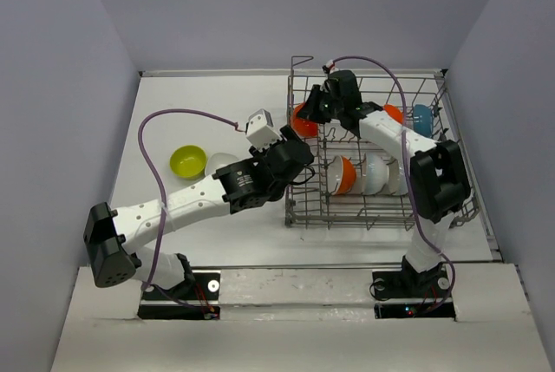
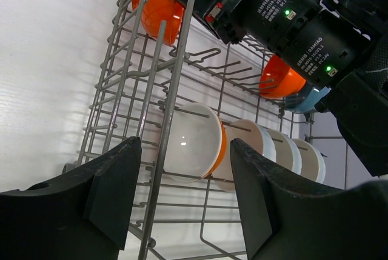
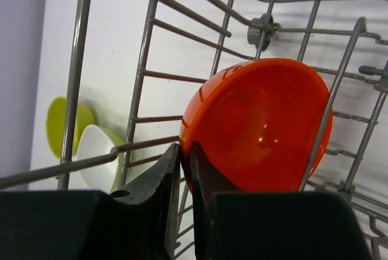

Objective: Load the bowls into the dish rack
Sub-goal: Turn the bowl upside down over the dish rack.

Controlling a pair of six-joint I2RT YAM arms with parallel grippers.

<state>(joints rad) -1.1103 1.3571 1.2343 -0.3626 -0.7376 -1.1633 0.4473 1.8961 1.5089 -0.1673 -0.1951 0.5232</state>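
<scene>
Step in hand: seat the glossy orange-red round bowl (image 3: 260, 120) in the grey metal wire dish rack (image 1: 373, 216), at the rack's upper-left corner in the top view. Lower it on edge between two upright tines. Release only once its rim rests on the wires, since a tilted drop could let it roll.

The right fingers (image 3: 154, 181) are almost closed, pinching the bowl's rim. The left fingers (image 2: 115, 187) stand wide apart and empty, just outside the rack's left wall.

A yellow-green bowl (image 1: 188, 161) and a round white bowl (image 1: 221, 164) lie on the white table (image 1: 199, 103), left of centre.

Left fingers (image 2: 112, 190) apart, right fingers (image 3: 151, 184) together
</scene>
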